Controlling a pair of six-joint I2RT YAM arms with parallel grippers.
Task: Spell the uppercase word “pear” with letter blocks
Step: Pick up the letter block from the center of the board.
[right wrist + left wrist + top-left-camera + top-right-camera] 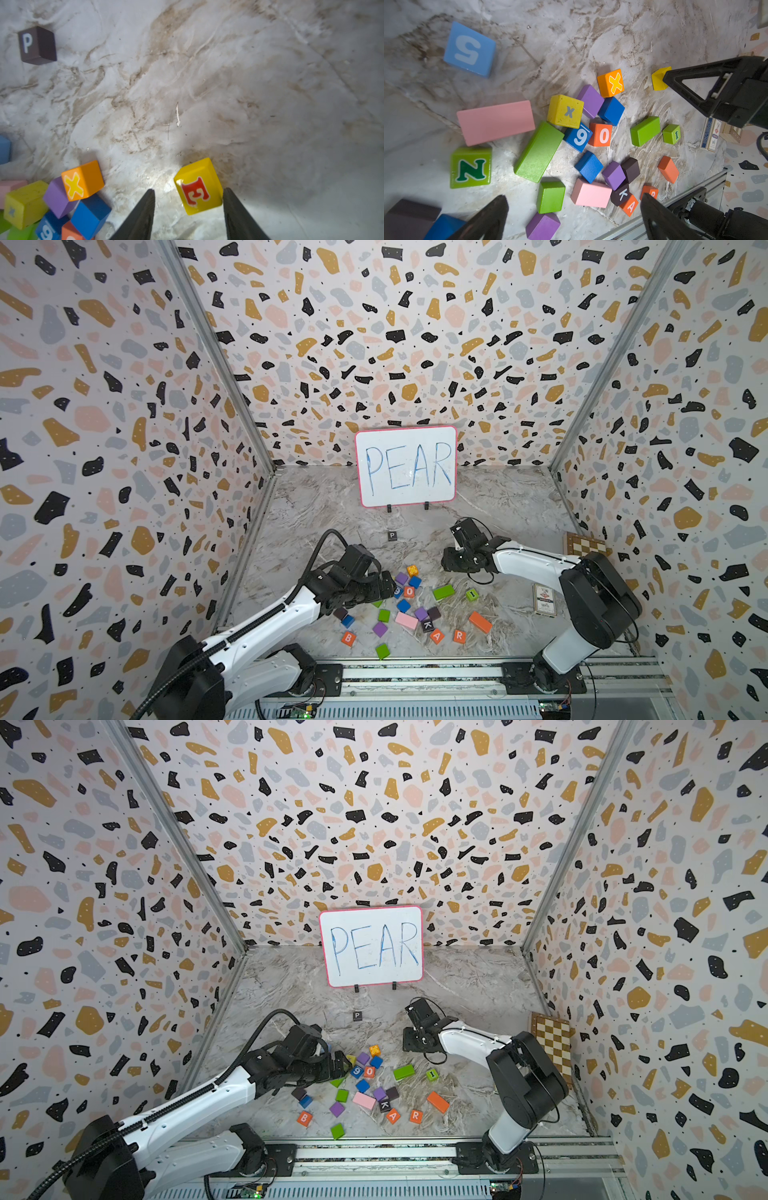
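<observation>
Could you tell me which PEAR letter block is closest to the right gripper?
The yellow E block, between the fingers of the right gripper; the P block, A block and R block lie well away.

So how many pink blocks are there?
2. One pink block beside the K block; another pink block near the N block. More may be hidden.

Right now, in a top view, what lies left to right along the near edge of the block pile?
B cube → green cube → A cube → R cube → orange brick
</observation>
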